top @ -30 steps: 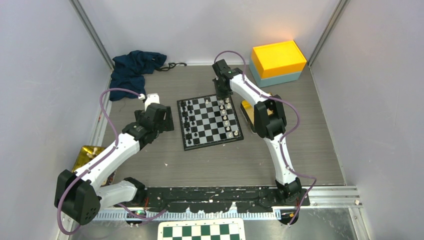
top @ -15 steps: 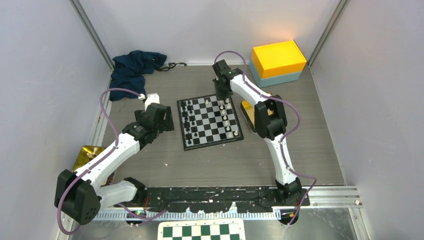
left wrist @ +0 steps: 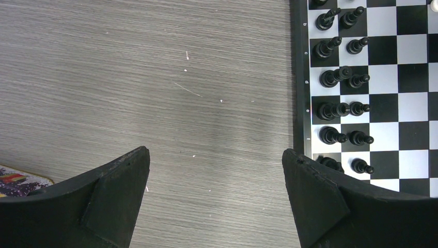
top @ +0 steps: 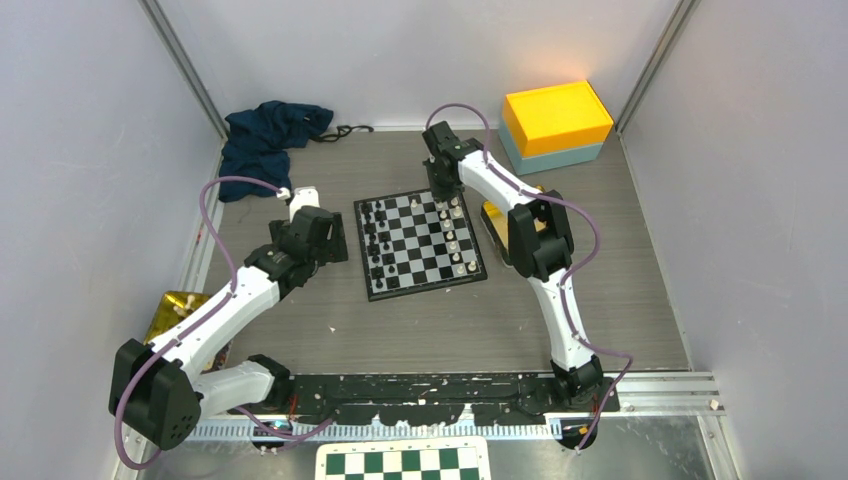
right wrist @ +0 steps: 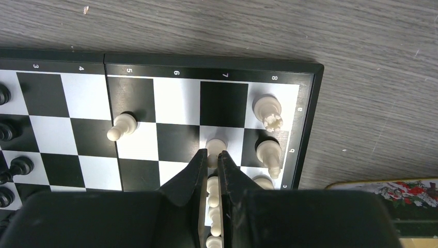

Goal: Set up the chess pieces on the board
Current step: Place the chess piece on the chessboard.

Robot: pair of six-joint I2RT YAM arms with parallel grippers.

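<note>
The board [top: 418,248] lies in the middle of the table. Black chess pieces [left wrist: 338,77] stand in two files along its left side, cream-white ones [top: 455,240] along its right side. At the far right corner my right gripper [right wrist: 212,155] is shut on the head of a white pawn [right wrist: 216,144] that stands on a white square. More white pawns line up between the fingers behind it. A white rook [right wrist: 268,111] stands in the corner, and another white pawn [right wrist: 122,127] stands two squares to the left. My left gripper [left wrist: 216,170] hangs open over bare table left of the board [left wrist: 397,82].
A yellow box on a teal base [top: 556,125] stands at the back right and a dark blue cloth [top: 270,135] lies at the back left. A decorated tin [right wrist: 392,188] lies right of the board. A gold packet [top: 175,310] and a green-and-white checkered panel [top: 405,462] lie near the arm bases.
The right wrist has edged slightly left at the board's far edge, still shut on the pawn. The left arm has not moved.
</note>
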